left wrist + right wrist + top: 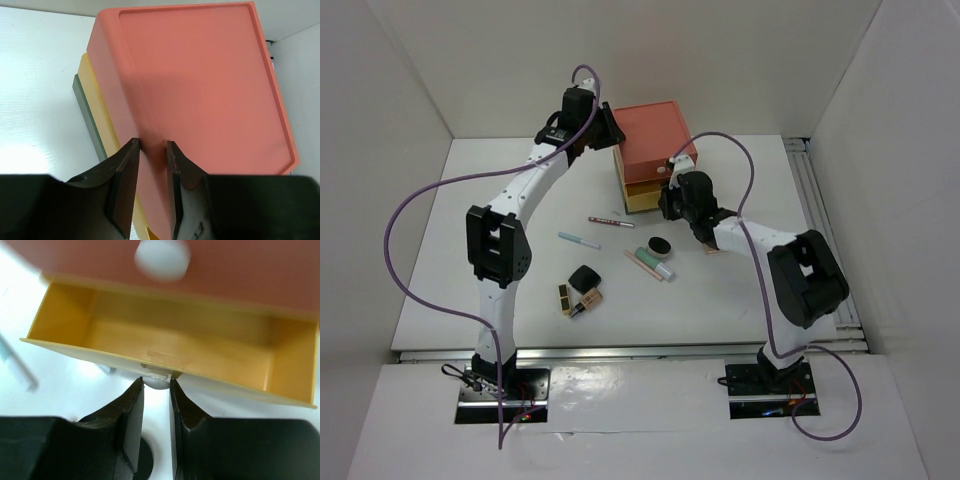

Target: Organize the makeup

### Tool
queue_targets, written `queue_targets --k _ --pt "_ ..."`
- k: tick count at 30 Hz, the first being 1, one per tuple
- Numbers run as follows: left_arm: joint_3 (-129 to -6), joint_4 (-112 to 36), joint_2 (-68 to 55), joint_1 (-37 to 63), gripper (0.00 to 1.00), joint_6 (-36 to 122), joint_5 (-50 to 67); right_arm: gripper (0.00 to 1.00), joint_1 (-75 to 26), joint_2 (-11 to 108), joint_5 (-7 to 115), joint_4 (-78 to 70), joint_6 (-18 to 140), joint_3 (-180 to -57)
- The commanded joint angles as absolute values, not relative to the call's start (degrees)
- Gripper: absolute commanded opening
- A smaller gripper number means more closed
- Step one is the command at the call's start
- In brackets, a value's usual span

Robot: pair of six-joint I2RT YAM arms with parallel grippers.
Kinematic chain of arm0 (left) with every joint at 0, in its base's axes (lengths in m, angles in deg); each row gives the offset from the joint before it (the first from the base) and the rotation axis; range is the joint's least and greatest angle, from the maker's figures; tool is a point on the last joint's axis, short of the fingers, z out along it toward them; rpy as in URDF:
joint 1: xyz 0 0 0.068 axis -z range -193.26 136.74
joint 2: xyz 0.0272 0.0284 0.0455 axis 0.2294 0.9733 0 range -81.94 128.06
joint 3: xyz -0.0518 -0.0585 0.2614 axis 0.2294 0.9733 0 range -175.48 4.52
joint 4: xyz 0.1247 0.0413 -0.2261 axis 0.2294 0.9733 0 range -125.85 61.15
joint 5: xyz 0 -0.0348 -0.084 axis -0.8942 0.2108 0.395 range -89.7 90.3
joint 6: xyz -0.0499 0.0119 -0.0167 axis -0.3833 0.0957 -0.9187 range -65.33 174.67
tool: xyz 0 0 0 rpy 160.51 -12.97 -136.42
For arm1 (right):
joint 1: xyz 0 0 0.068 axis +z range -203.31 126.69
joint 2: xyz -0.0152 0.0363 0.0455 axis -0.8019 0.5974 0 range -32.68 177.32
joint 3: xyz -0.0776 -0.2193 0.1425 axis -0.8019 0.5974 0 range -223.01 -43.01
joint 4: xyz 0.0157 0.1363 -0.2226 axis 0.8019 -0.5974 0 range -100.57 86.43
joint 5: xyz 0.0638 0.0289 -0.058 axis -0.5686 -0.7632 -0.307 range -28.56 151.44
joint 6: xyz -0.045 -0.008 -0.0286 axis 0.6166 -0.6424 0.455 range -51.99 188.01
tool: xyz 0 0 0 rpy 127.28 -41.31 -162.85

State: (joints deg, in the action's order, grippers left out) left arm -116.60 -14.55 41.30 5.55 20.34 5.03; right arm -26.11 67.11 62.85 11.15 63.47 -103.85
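Note:
The makeup lies loose on the table in front of the drawer box: a dark pencil (pixel 611 221), a mint pencil (pixel 579 240), a round black pot (pixel 660 245), a mint tube (pixel 656 263), a black square compact (pixel 584 277) and a gold-black lipstick (pixel 566 300). My left gripper (pixel 152 145) is shut across the left top edge of the coral-topped drawer box (pixel 200 85). The yellow drawer (pixel 170 347) stands pulled out and holds nothing. My right gripper (pixel 156 382) is shut on the yellow drawer's pale knob (pixel 159 383). The black pot (pixel 146 462) shows under its fingers.
The drawer box (pixel 653 140) stands at the back centre of the table, with a white wall behind it and a rail (pixel 815 190) along the table's right edge. The coral drawer's white knob (pixel 162 257) is above the open yellow one. Purple cables loop over both arms.

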Motion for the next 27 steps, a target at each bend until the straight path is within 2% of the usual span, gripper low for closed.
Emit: queue_targets --k 1,6,11,13,14,16,17,18,19,20,21,22,23,27 --pt "-114.13 -6.40 42.95 6.51 0.39 21.27 4.61 0.08 -23.96 59.80 63.80 6.20 63.36 -97.70" --pt "-113.08 -6.92 42.42 6.51 0.39 20.74 4.09 0.08 -20.63 52.07 65.66 2.07 59.93 -92.06" --pt "-112.46 -6.93 42.42 6.51 0.39 20.74 4.08 0.09 -18.95 49.24 66.98 -0.40 58.08 -90.64" --pt "-111.94 -6.93 41.90 6.51 0.39 20.22 4.08 0.14 -18.95 49.24 66.98 -0.40 58.08 -90.64" --pt "-111.94 -6.93 41.90 6.51 0.39 20.22 4.08 0.20 -18.43 49.24 66.98 -0.40 58.08 -90.64" --pt "-111.94 -6.93 41.37 6.51 0.47 20.22 4.08 0.31 -18.42 49.24 66.98 -0.40 58.08 -91.34" --pt "-111.94 -6.93 41.37 6.51 0.53 20.22 4.08 0.38 -17.90 49.24 66.98 -1.53 58.08 -92.39" --pt "-111.94 -6.93 40.85 6.51 0.59 20.74 4.08 0.50 -17.89 49.24 66.98 -1.55 58.69 -93.01" --pt "-112.46 -6.93 40.84 6.51 0.72 20.74 4.08 0.53 -17.20 49.24 66.98 -2.42 58.69 -93.63" --pt "-112.46 -6.93 39.54 6.51 0.78 21.35 4.08 0.57 -17.19 48.54 66.98 -3.56 59.30 -94.76" --pt "-112.46 -7.71 38.92 6.51 0.84 22.66 4.08 0.86 -17.19 48.53 67.76 -4.52 59.31 -95.56" --pt "-113.07 -7.72 38.30 6.51 0.96 22.68 3.12 1.00 -17.19 48.01 67.77 -5.58 59.31 -96.26" --pt "-113.08 -7.72 37.60 6.51 1.00 22.68 2.33 1.00 -17.19 47.31 67.77 -7.42 59.31 -96.97" --pt "-113.61 -8.34 33.03 6.51 1.00 24.78 1.09 1.00 -16.05 43.79 67.51 -10.41 60.71 -98.20"
